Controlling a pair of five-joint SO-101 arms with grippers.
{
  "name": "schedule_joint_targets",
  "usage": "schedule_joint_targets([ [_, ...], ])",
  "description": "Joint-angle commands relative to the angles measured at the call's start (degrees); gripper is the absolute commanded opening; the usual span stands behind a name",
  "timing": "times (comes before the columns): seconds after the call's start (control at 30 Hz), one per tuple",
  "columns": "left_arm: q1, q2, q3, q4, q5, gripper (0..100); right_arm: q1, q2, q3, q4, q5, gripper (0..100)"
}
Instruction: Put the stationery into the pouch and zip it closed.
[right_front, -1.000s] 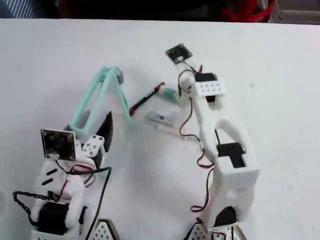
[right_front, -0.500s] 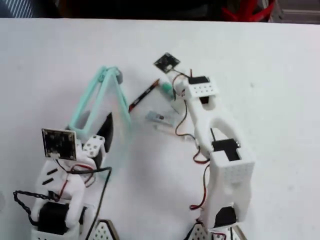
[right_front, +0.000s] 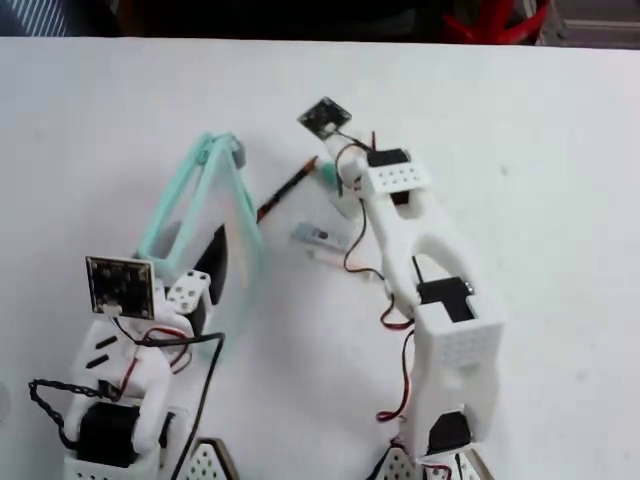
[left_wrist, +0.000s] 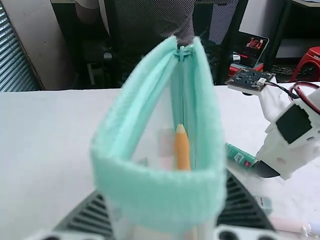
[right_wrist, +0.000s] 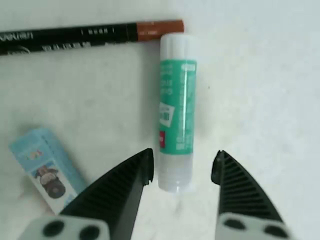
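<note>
Movement since the earlier frames belongs to the right arm (right_front: 400, 205), which has swung further toward the pencil (right_front: 285, 192) and glue (right_wrist: 176, 105); the pouch (right_front: 172, 200) has stayed put. The right wrist view shows what the arm covers from above. The right jaws stand apart, the glue's clear end lying between their tips on the surface (right_front: 540, 150), clear of both. The pencil crosses just beyond its far end, and the eraser (right_wrist: 45, 167) lies beside one jaw. The left jaws hold the pouch upright by its near end, unzipped. The left wrist view shows an orange pencil (left_wrist: 182, 147) inside.
</note>
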Motion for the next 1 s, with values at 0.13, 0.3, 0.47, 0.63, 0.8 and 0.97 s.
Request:
schedule_joint_targets([
  [0.13,-0.13,0.04,0.26,-1.32,0.44,19,-1.54,10.15,-15.74,-0.48,-0.53,14.5],
  [0.3,-0.13,0.04,0.26,-1.93,0.44,19,-1.36,23.08,-34.29,10.86,-0.53,5.2],
  [0.47,-0.13,0.04,0.26,-1.93,0.44,19,0.4,30.64,-53.54,22.64,-1.14,1.5],
  [0.63,-0.13,0.04,0.35,-1.93,0.44,19,1.8,30.99,-72.09,38.11,-6.77,1.9],
  [0.8,-0.22,0.04,0.35,-1.76,0.44,19,1.27,30.73,-90.02,46.73,-9.85,1.9],
  [0.97,-0.48,0.04,0.44,-1.49,0.44,19,1.54,23.87,-84.92,46.73,-14.59,1.8],
])
